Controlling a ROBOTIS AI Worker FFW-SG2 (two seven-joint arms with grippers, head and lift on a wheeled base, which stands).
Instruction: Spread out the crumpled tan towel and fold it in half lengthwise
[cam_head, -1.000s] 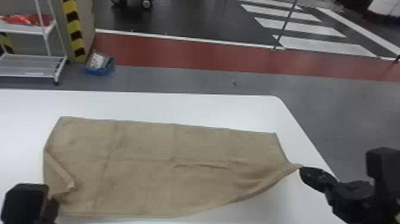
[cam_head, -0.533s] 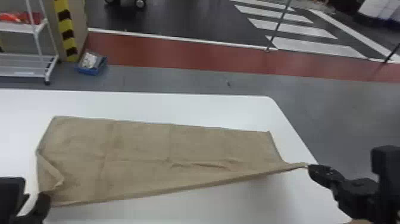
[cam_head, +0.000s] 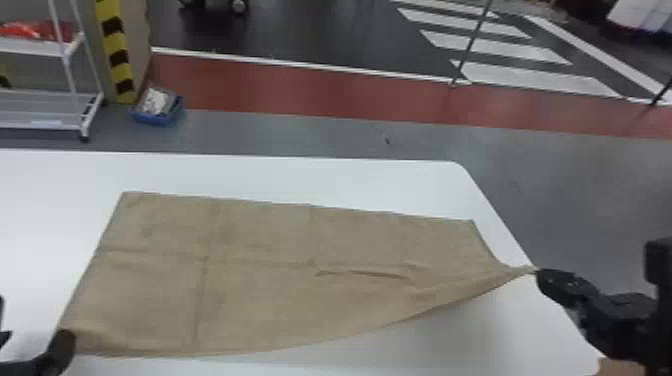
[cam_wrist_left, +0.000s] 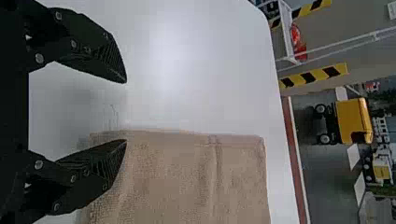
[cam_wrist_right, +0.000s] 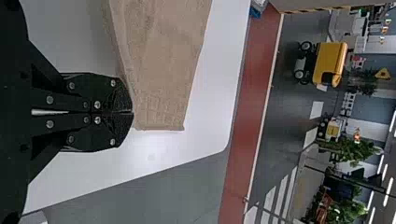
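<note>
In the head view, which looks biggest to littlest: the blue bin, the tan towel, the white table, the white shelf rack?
Largest to smallest, as they look there:
1. White table, reaching past the towel all around
2. Tan towel
3. White shelf rack, partly cut off
4. Blue bin

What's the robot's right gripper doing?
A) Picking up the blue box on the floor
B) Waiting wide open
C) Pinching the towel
C, because the right gripper is closed and the tan towel stretches out to a thin point right at its tip.
</note>
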